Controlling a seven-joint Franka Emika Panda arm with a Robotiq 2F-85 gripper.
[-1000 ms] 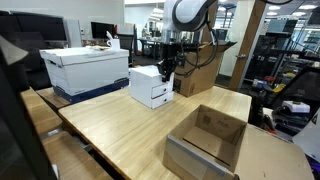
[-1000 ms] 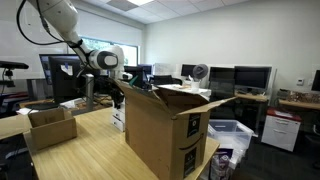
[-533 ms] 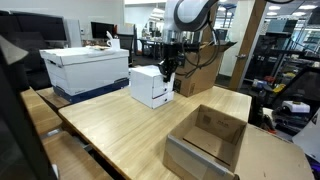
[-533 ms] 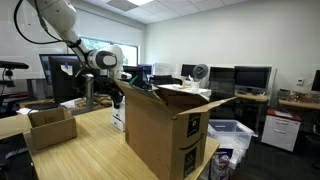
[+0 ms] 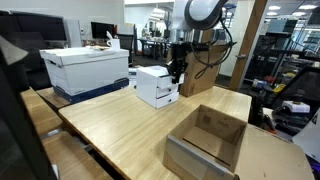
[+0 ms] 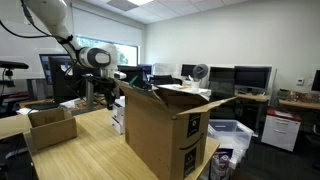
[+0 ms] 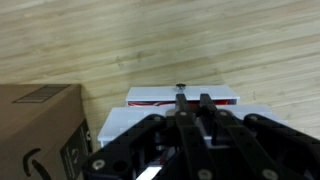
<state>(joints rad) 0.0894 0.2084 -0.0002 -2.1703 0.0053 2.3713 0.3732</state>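
Gripper (image 5: 176, 72) hung at white box (image 5: 155, 88) on table (image 5: 110, 135).
In an exterior view a cardboard box (image 6: 165, 130) hid most of it. In the wrist view its long axis ran left to right, red-striped edge toward the top; whether the jaws clamped it was unclear.

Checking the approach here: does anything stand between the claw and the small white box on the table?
Nothing visible does. The claw is at the edge of the white box; the brown cardboard box stands beside them, not between. Whether the claw grips is unclear.
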